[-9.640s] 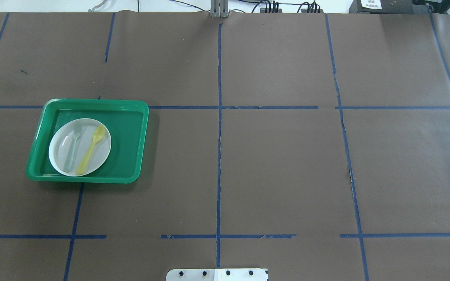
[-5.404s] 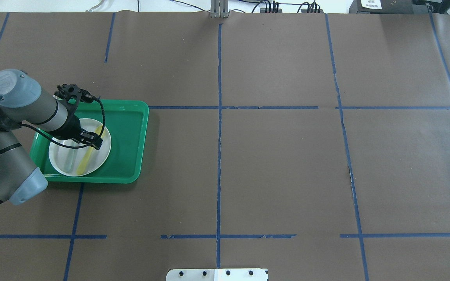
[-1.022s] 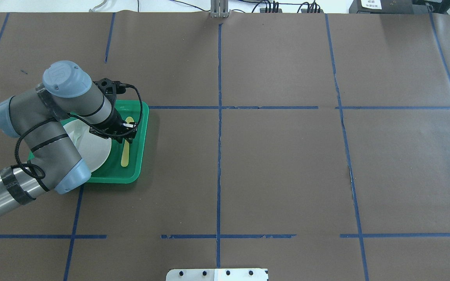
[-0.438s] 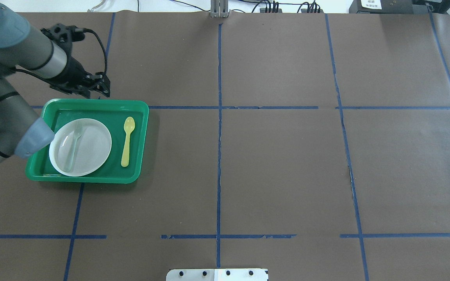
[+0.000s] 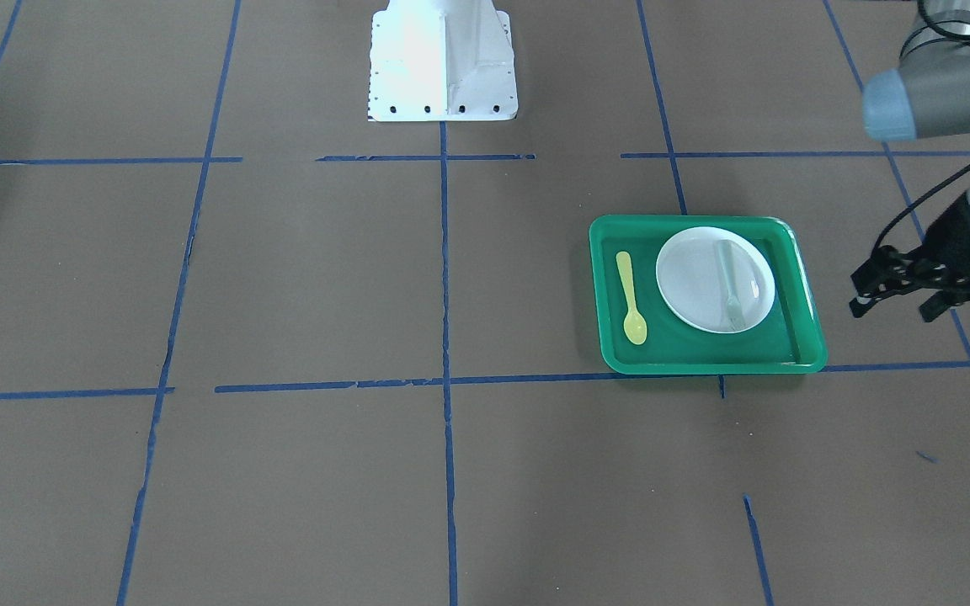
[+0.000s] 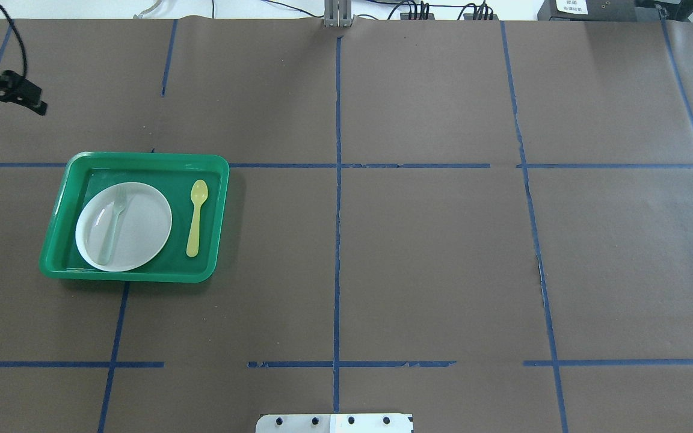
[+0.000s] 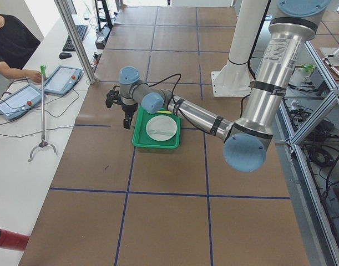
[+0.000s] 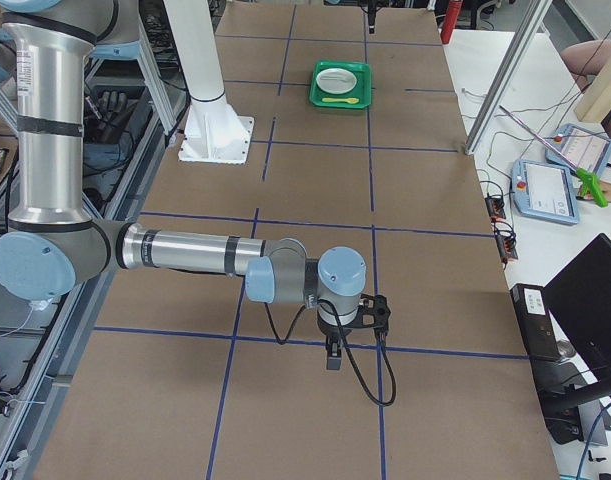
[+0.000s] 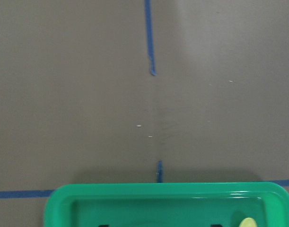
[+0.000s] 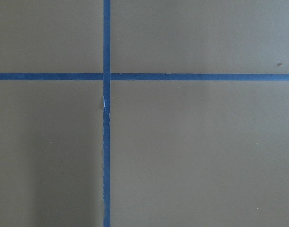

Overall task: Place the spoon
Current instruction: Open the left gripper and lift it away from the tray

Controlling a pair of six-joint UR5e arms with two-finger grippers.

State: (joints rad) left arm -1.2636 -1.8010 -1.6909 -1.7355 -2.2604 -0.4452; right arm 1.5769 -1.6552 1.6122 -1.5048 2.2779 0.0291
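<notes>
The pale-yellow spoon (image 6: 196, 218) lies flat on the floor of the green tray (image 6: 142, 157), just right of the white plate (image 6: 136, 231), bowl end pointing away from me. It also shows in the front view (image 5: 631, 297). A grey-green fork (image 6: 112, 225) lies on the plate. My left gripper (image 5: 896, 308) is open and empty, hovering beyond the tray's far left corner, at the overhead view's left edge (image 6: 14, 102). My right gripper (image 8: 333, 355) shows only in the exterior right view, over bare table far from the tray; it is open and empty.
The table is covered in brown paper marked with blue tape lines (image 6: 337, 180). The robot's white base (image 5: 441, 59) stands at my near edge. An operator sits at a side desk with tablets (image 7: 25, 97).
The spoon lay on the plate; my left gripper carried it to the tray floor right of the plate and let go. Since then the left arm has drawn back, away and to the left.
</notes>
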